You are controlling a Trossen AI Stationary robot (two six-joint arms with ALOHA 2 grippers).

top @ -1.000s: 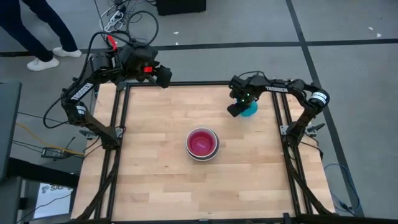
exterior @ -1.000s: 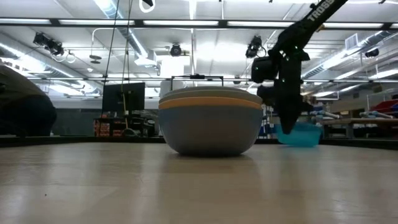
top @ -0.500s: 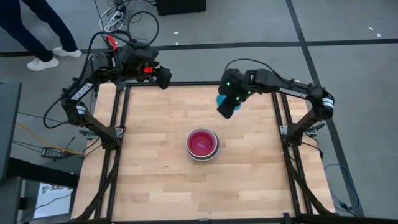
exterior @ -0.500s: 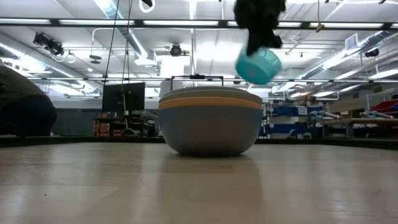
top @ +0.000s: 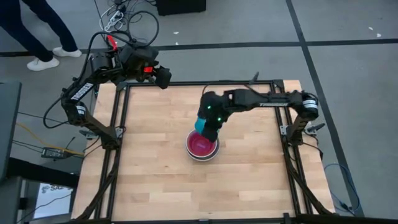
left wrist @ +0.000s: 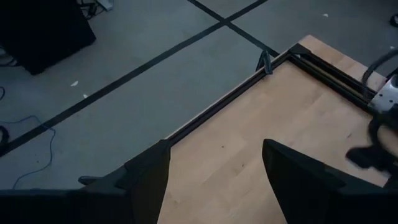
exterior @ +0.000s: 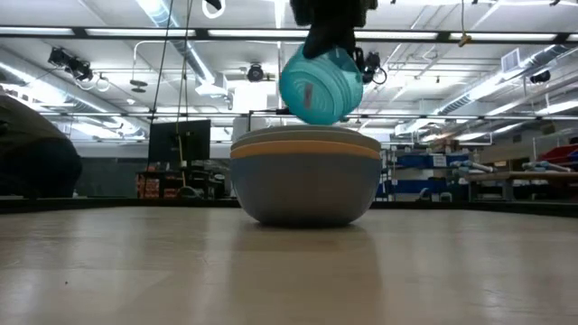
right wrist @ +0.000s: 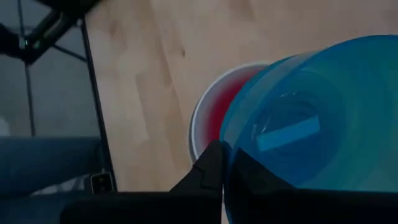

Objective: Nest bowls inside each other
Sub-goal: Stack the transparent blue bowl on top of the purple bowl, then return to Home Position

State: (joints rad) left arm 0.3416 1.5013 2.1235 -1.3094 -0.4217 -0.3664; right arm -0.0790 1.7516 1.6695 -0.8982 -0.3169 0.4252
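The right end effector [top: 211, 127] pinches the small teal bowl [exterior: 320, 86] tilted just above the nested stack [exterior: 305, 174]. It should level it, centre it, then lower. The left end effector [left wrist: 214, 180] waits wide, well apart from the stack.

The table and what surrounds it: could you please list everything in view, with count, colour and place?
Teal bowl: one, teal, held in the air above the stack.
Bowl stack: one nested stack, red-pink inside, white rim, orange band and grey outside in the low view, mid-table.
Table: one, light wood, black frame.
Person: legs and white shoes, floor beyond the table.
Right gripper: shut on the teal bowl, over the stack.
Left gripper: open, at the table's far left corner.
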